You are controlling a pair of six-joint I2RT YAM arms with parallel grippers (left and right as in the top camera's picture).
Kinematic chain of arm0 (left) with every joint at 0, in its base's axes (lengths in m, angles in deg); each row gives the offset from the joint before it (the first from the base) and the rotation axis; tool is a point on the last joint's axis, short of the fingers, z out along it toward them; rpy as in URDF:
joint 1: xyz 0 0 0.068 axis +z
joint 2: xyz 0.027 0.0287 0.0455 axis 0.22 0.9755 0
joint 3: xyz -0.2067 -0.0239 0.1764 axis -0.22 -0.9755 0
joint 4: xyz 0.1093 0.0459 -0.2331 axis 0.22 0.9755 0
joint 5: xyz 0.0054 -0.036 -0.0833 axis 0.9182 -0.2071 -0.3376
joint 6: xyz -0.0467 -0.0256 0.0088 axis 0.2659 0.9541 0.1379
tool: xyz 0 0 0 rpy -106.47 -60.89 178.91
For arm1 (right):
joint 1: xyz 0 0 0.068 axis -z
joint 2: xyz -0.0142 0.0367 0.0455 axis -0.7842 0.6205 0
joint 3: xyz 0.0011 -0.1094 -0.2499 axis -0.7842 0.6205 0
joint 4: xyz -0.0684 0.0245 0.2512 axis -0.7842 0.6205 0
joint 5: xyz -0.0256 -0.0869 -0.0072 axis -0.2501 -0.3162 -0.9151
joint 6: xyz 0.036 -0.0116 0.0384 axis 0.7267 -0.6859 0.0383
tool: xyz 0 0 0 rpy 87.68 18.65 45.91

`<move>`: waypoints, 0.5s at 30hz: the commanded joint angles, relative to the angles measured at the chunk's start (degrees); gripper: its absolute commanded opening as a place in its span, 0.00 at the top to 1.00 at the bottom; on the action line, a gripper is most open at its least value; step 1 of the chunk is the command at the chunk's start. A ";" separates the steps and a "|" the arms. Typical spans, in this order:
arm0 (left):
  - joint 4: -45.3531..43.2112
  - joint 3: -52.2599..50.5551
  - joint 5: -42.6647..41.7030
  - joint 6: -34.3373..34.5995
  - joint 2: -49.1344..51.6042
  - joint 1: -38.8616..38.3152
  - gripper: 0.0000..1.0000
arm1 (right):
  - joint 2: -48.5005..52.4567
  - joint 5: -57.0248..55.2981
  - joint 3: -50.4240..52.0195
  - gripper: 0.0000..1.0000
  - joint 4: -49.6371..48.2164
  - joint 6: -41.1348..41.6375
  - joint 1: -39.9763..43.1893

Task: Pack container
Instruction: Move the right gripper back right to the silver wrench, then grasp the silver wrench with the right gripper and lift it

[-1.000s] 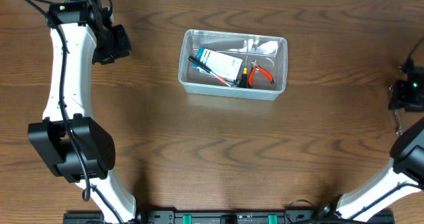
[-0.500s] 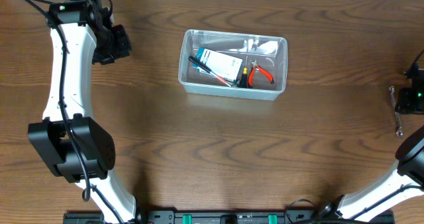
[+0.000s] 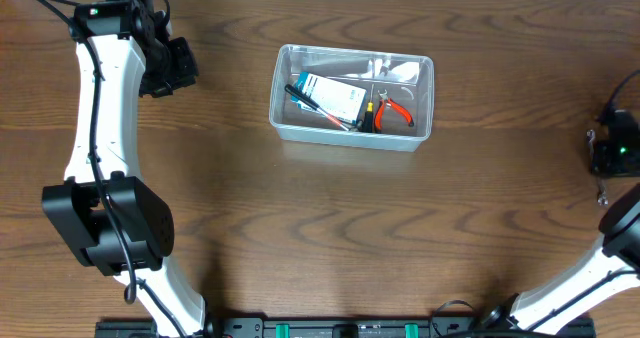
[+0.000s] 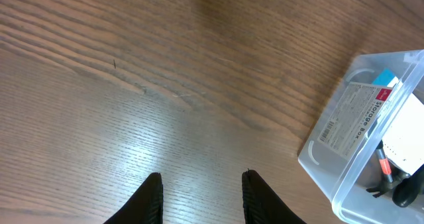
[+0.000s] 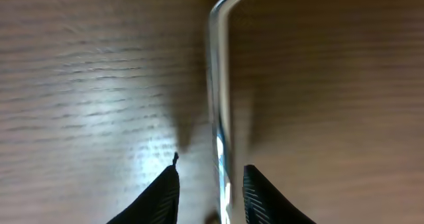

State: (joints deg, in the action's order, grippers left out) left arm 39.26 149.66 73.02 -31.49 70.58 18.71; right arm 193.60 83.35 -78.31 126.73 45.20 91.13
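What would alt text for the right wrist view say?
A thin bent metal rod lies on the wooden table. It runs up from between the two black fingertips of the right gripper, which stand apart, one on each side of it.

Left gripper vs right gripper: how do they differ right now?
The left gripper has only bare table between its fingers; the right gripper straddles a bent metal bar lying on it, a gap showing each side. The left gripper's view catches the container; the right gripper sits at the table's right side, well away from it. Both are open and point down at the wood.
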 commanded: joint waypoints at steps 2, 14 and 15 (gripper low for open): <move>0.39 -0.39 0.70 -0.35 0.70 0.04 0.71 | 2.38 0.57 0.39 0.69 -0.13 -0.98 0.20; 0.42 -0.39 0.70 -0.35 0.70 0.04 0.71 | 2.43 0.52 0.39 0.99 -0.74 1.86 0.20; 0.39 -0.39 0.70 -0.35 0.70 0.04 0.71 | 2.43 0.50 0.37 0.99 -0.81 2.40 0.20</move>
State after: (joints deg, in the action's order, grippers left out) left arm 39.26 149.66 73.02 -31.49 70.58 18.71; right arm 194.78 83.63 -78.40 125.99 45.85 91.13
